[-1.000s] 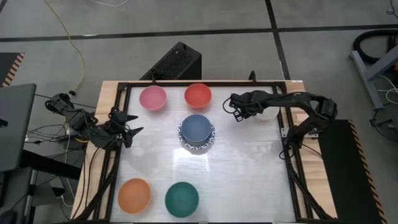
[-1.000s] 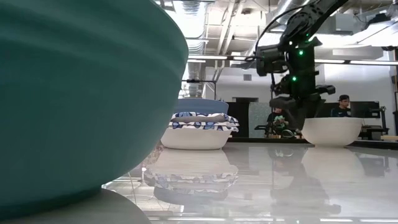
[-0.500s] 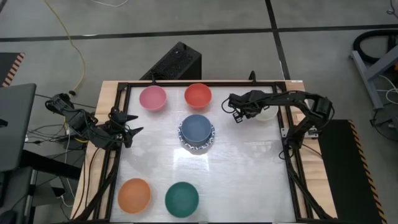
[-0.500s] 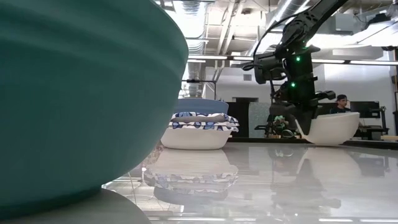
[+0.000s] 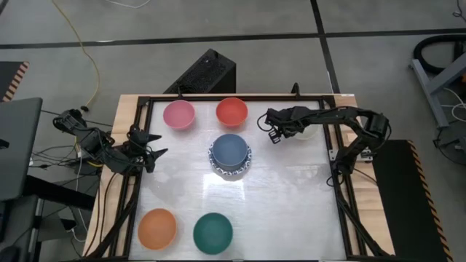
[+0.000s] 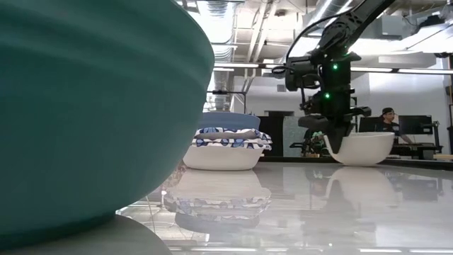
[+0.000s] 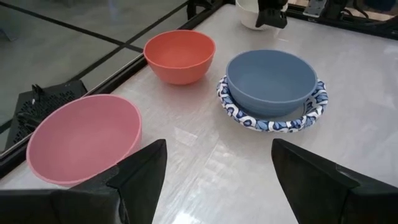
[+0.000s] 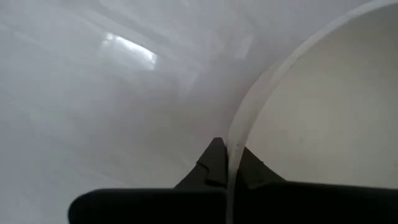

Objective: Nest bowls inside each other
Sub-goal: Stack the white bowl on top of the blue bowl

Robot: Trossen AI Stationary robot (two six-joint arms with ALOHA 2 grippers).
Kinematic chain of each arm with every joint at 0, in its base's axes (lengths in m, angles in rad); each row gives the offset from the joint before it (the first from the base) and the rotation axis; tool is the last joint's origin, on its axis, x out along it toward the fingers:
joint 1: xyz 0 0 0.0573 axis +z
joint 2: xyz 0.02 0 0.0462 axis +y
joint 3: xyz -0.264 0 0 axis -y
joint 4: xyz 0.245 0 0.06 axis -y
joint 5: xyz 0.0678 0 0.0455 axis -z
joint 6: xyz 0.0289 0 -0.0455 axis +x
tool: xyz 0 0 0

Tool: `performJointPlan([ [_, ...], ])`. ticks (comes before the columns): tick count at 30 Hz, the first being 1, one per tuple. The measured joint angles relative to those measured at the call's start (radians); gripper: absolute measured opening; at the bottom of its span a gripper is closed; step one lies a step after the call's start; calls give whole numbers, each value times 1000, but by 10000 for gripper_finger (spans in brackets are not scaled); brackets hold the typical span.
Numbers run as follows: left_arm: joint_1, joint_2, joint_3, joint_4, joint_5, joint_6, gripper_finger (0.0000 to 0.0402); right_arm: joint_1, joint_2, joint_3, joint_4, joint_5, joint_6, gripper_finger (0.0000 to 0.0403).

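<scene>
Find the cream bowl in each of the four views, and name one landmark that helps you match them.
High view: cream bowl at the table's far right, mostly under the right gripper.
Low view: right of centre, rim pinched.
Left wrist view: top edge, behind the blue bowl.
Right wrist view: fills the right half, rim between the fingers.
Landmark: the blue bowl's stack.

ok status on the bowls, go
Right gripper shut on cream bowl rim, not yet lifting it. Left gripper open, waiting at table edge. Path to blue stack clear.

Cream bowl (image 6: pixel 359 148) (rim pinched), not yet lifted
</scene>
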Motion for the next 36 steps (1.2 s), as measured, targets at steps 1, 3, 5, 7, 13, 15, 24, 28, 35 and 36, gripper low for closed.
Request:
performJointPlan([
  [1,0,0,0,0,-6,0,279,0,0,0,15,0,-16,6],
  [3,0,0,0,0,-17,0,279,0,0,0,44,0,-43,6],
  [5,0,0,0,0,-21,0,279,0,0,0,67,0,-64,6],
  [7,0,0,0,0,-21,0,279,0,0,0,94,0,-84,6],
  [13,0,0,0,0,-21,0,279,1,0,0,203,1,-132,5],
  [15,0,0,0,0,-21,0,279,1,0,6,234,1,-149,5],
  [24,0,0,0,0,-21,0,279,25,0,199,246,8,-258,5],
  [28,0,0,0,0,-21,0,279,52,0,296,247,31,-328,5],
  [35,0,0,0,0,-21,0,279,129,-1,405,305,26,-546,5],
  [36,0,0,0,0,-21,0,279,143,-1,411,323,19,-590,5],
])
